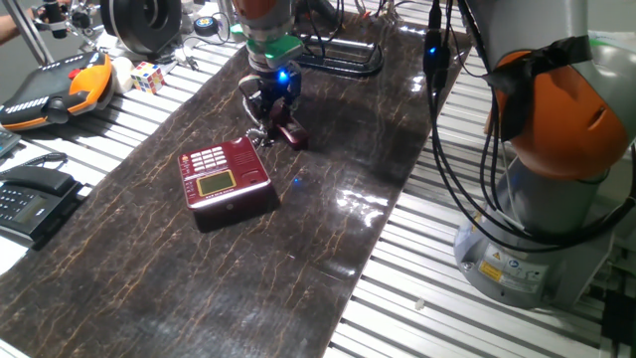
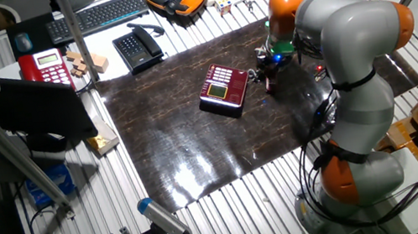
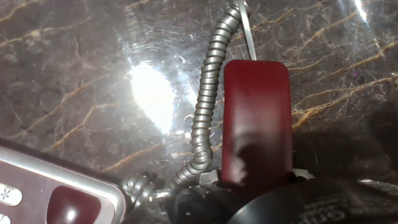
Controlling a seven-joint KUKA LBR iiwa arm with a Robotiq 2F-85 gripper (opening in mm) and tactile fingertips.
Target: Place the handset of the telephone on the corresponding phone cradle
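The small dark red telephone (image 1: 224, 177) stands on the dark marbled mat, keys and yellowish display facing up. It also shows in the other fixed view (image 2: 224, 89) and as a corner in the hand view (image 3: 56, 193). Its cradle (image 1: 250, 164) along the right side is empty. The dark red handset (image 1: 291, 134) lies just behind the phone, with its grey coiled cord (image 3: 208, 106) beside it. My gripper (image 1: 270, 121) is low over the handset's far end. In the hand view the handset (image 3: 256, 112) runs up from between my fingers, which are closing on its lower end.
A black desk phone (image 1: 30, 199) sits off the mat at the left edge. An orange teach pendant (image 1: 60, 89) and a Rubik's cube (image 1: 147, 77) lie behind. Another red phone (image 2: 45, 69) and a keyboard (image 2: 98, 15) are farther off. The arm's base (image 1: 556, 149) stands right.
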